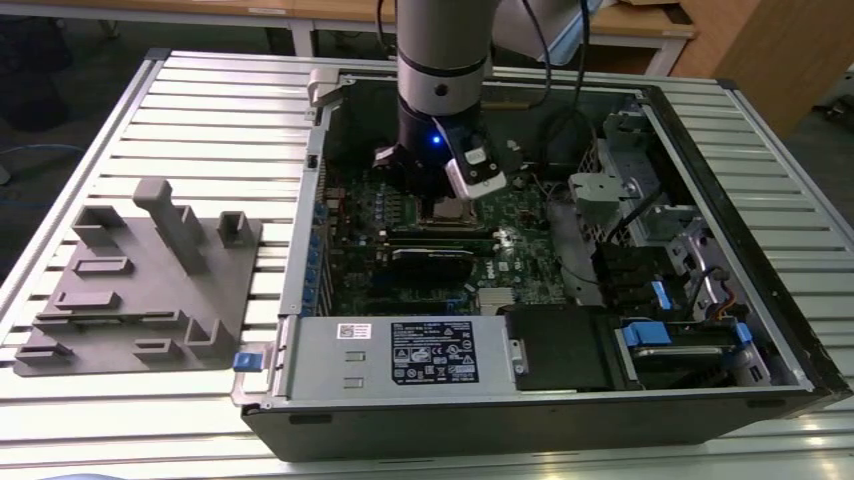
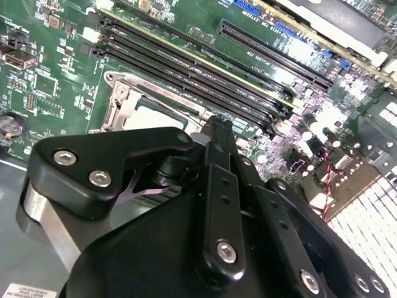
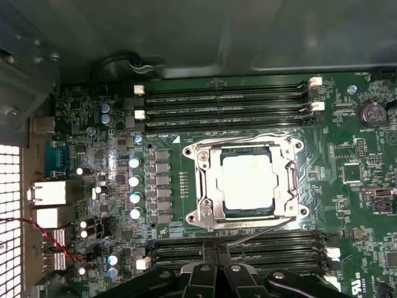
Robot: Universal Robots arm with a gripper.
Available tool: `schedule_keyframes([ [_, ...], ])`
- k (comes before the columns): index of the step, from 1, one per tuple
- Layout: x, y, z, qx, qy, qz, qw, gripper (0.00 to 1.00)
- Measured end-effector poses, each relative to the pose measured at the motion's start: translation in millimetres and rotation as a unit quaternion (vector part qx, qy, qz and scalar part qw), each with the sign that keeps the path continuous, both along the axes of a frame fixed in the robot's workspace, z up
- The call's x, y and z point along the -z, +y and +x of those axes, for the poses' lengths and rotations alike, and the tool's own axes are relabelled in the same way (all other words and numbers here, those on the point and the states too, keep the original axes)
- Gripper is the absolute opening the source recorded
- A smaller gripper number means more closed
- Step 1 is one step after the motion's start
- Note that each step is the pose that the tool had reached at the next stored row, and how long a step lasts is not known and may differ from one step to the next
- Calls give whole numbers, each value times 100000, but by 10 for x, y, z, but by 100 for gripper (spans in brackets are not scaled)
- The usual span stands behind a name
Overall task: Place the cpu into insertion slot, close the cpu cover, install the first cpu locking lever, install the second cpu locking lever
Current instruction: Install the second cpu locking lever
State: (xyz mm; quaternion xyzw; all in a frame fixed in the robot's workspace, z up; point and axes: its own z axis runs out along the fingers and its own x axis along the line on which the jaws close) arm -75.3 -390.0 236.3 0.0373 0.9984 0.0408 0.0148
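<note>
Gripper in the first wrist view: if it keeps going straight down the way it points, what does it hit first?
Probably the thin metal locking lever or the black memory slots just below the fingertips of the black gripper, beside the silvery square cpu cover. Depth is unclear, so this is a guess.

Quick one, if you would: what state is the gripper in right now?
Gripper: fingers together, shut, holding nothing visible, tips at the socket's edge by the cpu cover, with the cpu seated under it.

Arm hangs over cpu inside open computer case.
</note>
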Motion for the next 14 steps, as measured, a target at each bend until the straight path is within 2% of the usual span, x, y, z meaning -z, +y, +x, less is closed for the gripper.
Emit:
schedule_keyframes([
  [6, 98, 0, 0, 1, -3, 5, 100000, 11],
  [14, 244, 0, 0, 0, -2, 217, 100000, 11],
])
